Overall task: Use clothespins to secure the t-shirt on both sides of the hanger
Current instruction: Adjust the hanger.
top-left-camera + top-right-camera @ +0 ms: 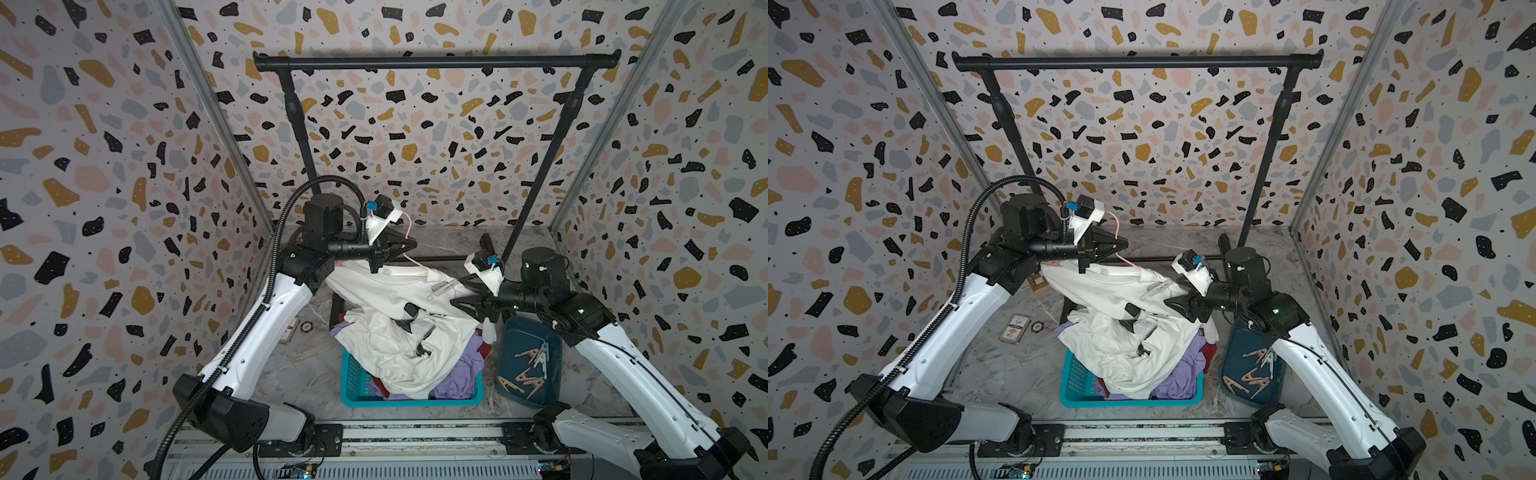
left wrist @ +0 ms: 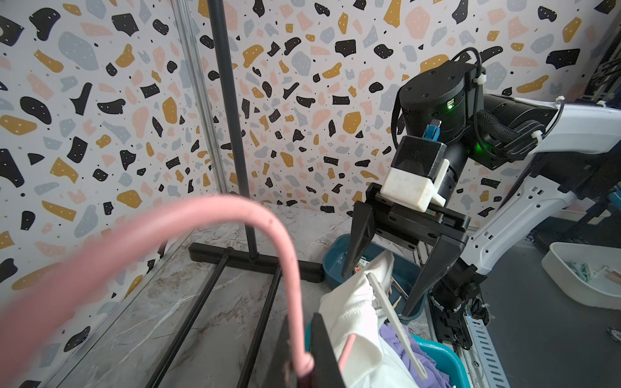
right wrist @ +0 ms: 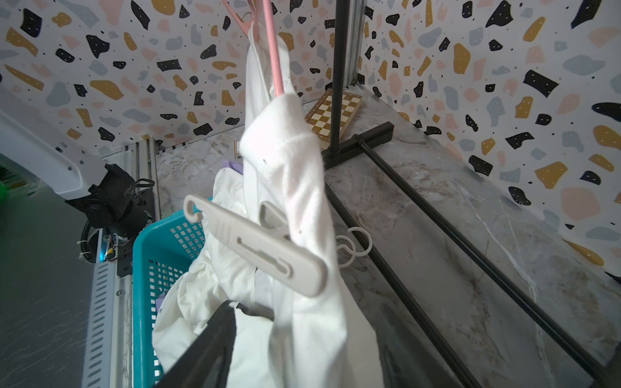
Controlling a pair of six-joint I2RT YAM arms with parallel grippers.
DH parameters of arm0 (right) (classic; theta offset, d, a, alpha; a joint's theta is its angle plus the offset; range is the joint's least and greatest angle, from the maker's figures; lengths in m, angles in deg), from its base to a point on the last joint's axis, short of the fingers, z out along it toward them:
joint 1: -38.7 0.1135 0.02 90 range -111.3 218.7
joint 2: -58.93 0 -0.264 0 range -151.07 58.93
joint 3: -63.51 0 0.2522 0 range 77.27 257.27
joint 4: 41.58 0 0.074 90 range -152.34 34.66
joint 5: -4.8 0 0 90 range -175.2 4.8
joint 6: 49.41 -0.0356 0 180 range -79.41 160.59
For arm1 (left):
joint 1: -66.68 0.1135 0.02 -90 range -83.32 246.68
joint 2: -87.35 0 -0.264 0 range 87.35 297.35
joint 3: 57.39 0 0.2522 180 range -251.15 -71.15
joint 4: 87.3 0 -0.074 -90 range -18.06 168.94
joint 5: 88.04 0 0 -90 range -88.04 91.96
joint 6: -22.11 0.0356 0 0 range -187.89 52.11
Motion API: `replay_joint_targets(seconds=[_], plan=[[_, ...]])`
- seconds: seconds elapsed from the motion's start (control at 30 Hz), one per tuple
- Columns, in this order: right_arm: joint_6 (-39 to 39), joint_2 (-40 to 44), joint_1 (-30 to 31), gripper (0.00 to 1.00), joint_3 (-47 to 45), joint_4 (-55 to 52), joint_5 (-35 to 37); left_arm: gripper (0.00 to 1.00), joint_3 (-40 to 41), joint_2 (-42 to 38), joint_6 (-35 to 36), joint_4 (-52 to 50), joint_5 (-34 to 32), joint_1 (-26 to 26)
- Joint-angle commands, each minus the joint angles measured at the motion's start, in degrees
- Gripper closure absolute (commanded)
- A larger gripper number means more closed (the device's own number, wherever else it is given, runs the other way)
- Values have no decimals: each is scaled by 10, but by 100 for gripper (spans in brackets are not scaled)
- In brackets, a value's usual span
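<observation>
**Top views.** My left claw [image 1: 409, 243] is fully closed on the neck of the pink hanger [image 1: 415, 262] and holds it off the table. The white t-shirt [image 1: 386, 291] hangs from the hanger directly beneath this claw and trails down into the teal basket [image 1: 353, 382]. The collar label [image 1: 384, 271] sits just under the left claw, and its print is too small to read. My right claw [image 1: 455, 291] is at the shirt's shoulder with its jaws apart. One pale clothespin [image 1: 442, 289] is clipped there, just ahead of its tips. The spare clothespins [image 1: 532, 365] lie in the dark bin [image 1: 513, 336] below the right claw's wrist. In a top view, a card box [image 1: 1015, 328] and a round chip [image 1: 1037, 327] lie beyond the left arm. Their lettering is illegible.

**Left wrist view.** The hanger [image 2: 289, 268] runs straight into the closed left claw [image 2: 304, 364]. Opposite it, the right claw [image 2: 378, 292] stands wide open and straddles the shoulder fabric and the top of the clothespin [image 2: 400, 329]. I cannot tell whether they touch.

**Right wrist view.** The clothespin [image 3: 258, 248] grips the t-shirt [image 3: 295, 174] straight ahead of my right claw's fingers [image 3: 205, 342], and neither finger is on it. Its face shows moulded ribs and a slot.
</observation>
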Motion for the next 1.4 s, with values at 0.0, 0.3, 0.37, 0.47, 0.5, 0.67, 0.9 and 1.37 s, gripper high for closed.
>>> replay_joint_targets(seconds=[0.0, 0.3, 0.37, 0.47, 0.5, 0.67, 0.9, 1.37], plan=[[6, -6, 10, 38, 29, -19, -5, 100, -27, -15, 1, 28, 19, 7], [4, -44, 24, 57, 54, -42, -11, 100, -26, -19, 0, 29, 13, 9], [2, -48, 27, 60, 57, -43, -12, 100, -24, -20, 0, 32, 12, 9], [2, -51, 30, 64, 58, -47, -13, 100, -23, -22, -3, 35, 8, 12], [1, -52, 30, 65, 57, -47, -12, 100, -23, -21, -7, 37, 9, 13], [-1, -45, 31, 51, 54, -50, 25, 100, -22, -23, -2, 37, 15, 15], [-10, -47, 31, 59, 53, -51, 50, 100, -20, -26, 4, 37, 17, 18], [-11, -49, 33, 90, 61, -49, 43, 100, 34, -39, -75, 152, -46, 18]])
